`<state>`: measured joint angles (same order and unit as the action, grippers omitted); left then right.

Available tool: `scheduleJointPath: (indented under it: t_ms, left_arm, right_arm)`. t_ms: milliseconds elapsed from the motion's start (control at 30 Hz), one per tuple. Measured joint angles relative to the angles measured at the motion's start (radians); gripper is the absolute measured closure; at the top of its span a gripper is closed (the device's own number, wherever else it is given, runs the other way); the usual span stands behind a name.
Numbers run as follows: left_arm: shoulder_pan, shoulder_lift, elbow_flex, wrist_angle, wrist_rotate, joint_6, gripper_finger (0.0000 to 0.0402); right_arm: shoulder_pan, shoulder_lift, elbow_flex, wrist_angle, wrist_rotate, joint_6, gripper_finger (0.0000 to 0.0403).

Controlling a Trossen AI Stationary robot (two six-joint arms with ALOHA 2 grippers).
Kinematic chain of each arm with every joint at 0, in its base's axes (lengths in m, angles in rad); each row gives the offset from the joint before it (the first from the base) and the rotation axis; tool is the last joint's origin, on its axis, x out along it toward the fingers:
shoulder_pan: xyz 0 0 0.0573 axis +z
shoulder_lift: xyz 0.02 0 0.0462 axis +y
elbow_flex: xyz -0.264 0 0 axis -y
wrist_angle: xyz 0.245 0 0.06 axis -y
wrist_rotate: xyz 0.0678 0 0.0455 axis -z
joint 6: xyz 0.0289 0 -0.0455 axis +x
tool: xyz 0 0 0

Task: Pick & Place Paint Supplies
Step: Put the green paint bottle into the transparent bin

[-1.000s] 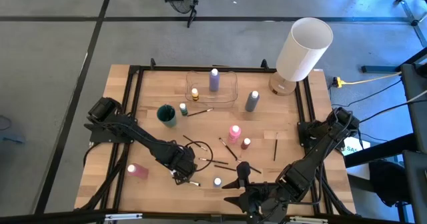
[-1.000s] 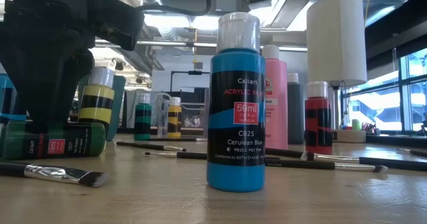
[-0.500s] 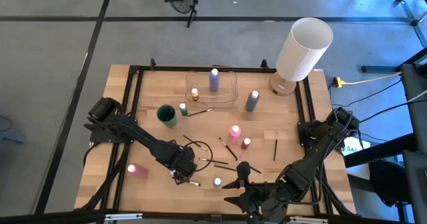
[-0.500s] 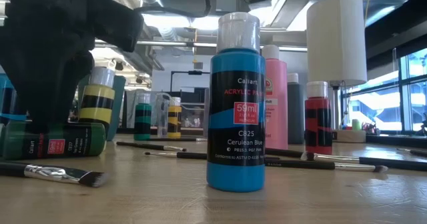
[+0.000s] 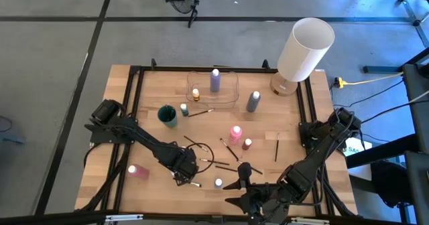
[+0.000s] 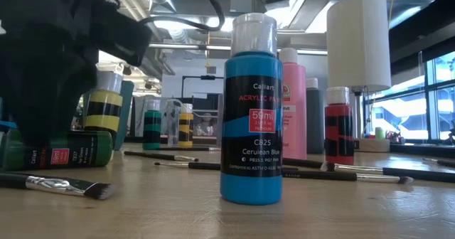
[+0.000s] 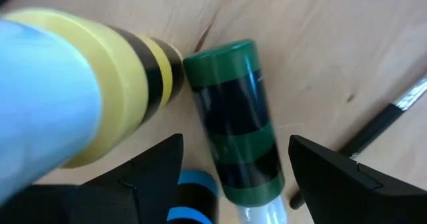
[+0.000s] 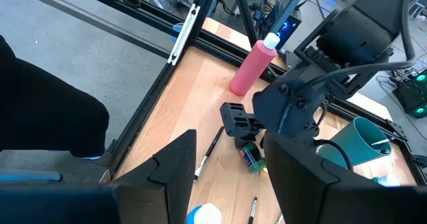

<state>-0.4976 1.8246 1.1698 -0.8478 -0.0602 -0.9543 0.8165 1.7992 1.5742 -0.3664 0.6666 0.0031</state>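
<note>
blue paint bottle [image 6: 251, 111] | label: "Callart", "ACRYLIC", "59ml", "C825", "Cerulean Blue"

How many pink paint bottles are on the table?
2: a pink bottle standing mid-table, and another pink bottle standing near the left front edge. None seems hidden.

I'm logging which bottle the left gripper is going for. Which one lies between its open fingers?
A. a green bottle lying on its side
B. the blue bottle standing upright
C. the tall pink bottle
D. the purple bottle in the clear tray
A: in the left wrist view the green bottle lies on its side on the table, between the spread fingers of the left gripper.
</note>
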Motion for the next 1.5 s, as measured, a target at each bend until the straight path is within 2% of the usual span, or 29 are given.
scheduleJointPath:
  t_ms: [1033, 1200, 1500]
  left_arm:
    - [0.000, 0.031, -0.001, 0.002, 0.026, -0.012, 0.0136]
    - [0.000, 0.031, -0.001, 0.002, 0.025, -0.012, 0.0160]
    - [0.000, 0.031, -0.001, 0.005, 0.026, -0.012, 0.0228]
  right_arm:
    - [0.000, 0.000, 0.000, 0.001, 0.000, 0.000, 0.0225]
    - [0.000, 0.000, 0.000, 0.002, 0.000, 0.000, 0.0225]
    - [0.000, 0.000, 0.000, 0.003, 0.000, 0.000, 0.0225]
